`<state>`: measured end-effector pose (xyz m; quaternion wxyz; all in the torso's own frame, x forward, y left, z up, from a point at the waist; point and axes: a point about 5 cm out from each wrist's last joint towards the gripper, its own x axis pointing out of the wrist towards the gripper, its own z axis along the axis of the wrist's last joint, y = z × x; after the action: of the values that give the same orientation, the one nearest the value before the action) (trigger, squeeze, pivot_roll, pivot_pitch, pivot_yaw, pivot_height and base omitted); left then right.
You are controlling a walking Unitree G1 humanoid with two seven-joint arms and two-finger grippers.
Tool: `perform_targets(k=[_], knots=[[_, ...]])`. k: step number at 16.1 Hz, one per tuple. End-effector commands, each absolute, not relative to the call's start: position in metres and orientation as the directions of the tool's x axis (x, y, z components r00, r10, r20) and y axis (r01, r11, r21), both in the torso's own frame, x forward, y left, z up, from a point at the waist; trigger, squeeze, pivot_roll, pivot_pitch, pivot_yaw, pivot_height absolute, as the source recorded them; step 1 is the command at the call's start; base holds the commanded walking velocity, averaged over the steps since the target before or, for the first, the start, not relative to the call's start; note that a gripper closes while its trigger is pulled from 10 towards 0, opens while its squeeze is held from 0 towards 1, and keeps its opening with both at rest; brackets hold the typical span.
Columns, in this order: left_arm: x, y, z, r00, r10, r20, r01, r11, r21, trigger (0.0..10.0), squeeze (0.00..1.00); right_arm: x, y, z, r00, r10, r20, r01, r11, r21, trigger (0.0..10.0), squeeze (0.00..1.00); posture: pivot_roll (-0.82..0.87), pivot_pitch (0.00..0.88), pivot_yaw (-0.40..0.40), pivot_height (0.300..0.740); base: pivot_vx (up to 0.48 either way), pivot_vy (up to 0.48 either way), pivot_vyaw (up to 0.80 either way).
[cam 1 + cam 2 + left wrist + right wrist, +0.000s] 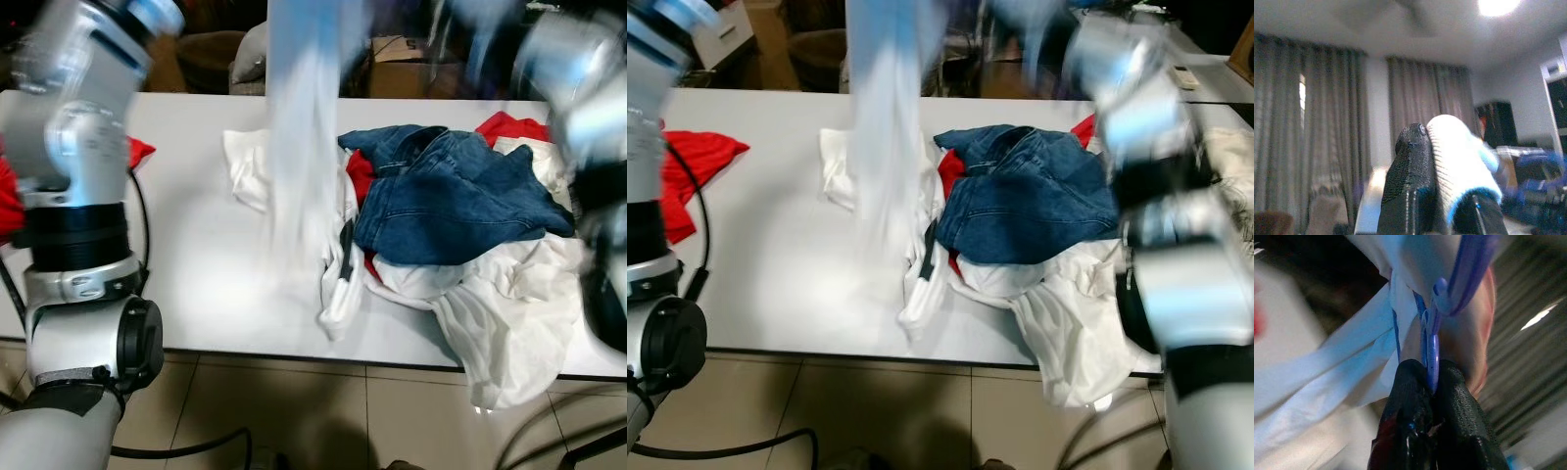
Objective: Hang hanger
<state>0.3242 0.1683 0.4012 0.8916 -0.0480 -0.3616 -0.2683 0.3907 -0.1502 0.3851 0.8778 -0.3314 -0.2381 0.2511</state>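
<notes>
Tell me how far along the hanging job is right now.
Done: a pale blue garment is on the blue hanger and lifted above the white table. In hand: the right pincer is shut on the hanger, and the left pincer grips white and blue fabric. Left: hooking the hanger somewhere; no rail shows. Jeans and white and red clothes remain piled.
</notes>
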Motion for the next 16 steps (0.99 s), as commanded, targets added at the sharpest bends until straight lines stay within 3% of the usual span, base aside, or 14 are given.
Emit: perform_targets(k=[1,2,3,5,6,8,9,11,15,16], knots=[[0.316,0.176,0.414,0.565,-0.407,0.718,0.497,0.862,0.098,10.0,0.0,0.391,-0.16,0.389,0.768,0.56,0.31,-0.232,0.695,-0.68,10.0,0.0,-0.11,0.0,0.038,0.74,0.0,0.0,0.0],[0.315,0.181,0.412,0.576,-0.381,0.723,0.482,0.873,0.075,10.0,0.0,0.393,-0.157,0.384,0.756,0.596,0.271,-0.269,0.66,-0.702,10.0,0.0,-0.11,0.0,0.037,0.74,0.0,0.0,0.0],[0.319,0.179,0.392,0.638,-0.379,0.671,0.466,0.883,0.056,10.0,0.0,0.395,-0.151,0.344,0.721,0.686,0.099,-0.408,0.536,-0.739,10.0,0.0,-0.11,0.0,0.038,0.74,0.0,0.0,0.0],[0.325,0.166,0.368,0.693,-0.393,0.605,0.471,0.881,0.033,10.0,0.0,0.394,-0.151,0.305,0.694,0.72,-0.013,-0.491,0.46,-0.74,10.0,0.0,-0.12,0.0,0.044,0.74,0.0,0.0,0.0],[0.329,0.149,0.338,0.756,-0.416,0.505,0.457,0.888,0.047,10.0,0.0,0.387,-0.156,0.264,0.642,0.756,-0.126,-0.595,0.387,-0.705,10.0,0.0,-0.12,0.0,0.049,0.74,0.0,0.0,0.0],[0.335,0.136,0.303,0.835,-0.407,0.371,0.422,0.906,0.042,10.0,0.0,0.371,-0.163,0.23,0.547,0.801,-0.242,-0.701,0.28,-0.656,10.0,0.0,-0.13,0.0,0.054,0.74,0.0,0.0,0.0],[0.338,0.129,0.269,0.885,-0.405,0.23,0.391,0.914,0.108,10.0,0.0,0.346,-0.172,0.216,0.442,0.84,-0.316,-0.782,0.188,-0.594,10.0,0.0,-0.14,0.0,0.074,0.74,0.0,0.0,0.0],[0.342,0.127,0.235,0.911,-0.398,0.105,0.376,0.908,0.186,10.0,0.0,0.317,-0.184,0.216,0.36,0.857,-0.367,-0.832,0.117,-0.543,10.0,0.0,-0.15,0.0,0.088,0.74,0.0,0.0,0.0],[0.355,0.148,0.194,0.934,-0.349,-0.068,0.351,0.869,0.348,10.0,0.0,0.282,-0.208,0.251,0.357,0.856,-0.374,-0.831,0.109,-0.545,10.0,0.0,-0.17,0.0,0.111,0.74,0.0,0.0,0.0],[0.354,0.16,0.176,0.922,-0.355,-0.153,0.386,0.842,0.378,0.0,0.0,0.27,-0.216,0.264,0.369,0.847,-0.382,-0.826,0.11,-0.554,10.0,0.0,-0.17,0.0,0.114,0.74,0.0,0.0,0.0]])
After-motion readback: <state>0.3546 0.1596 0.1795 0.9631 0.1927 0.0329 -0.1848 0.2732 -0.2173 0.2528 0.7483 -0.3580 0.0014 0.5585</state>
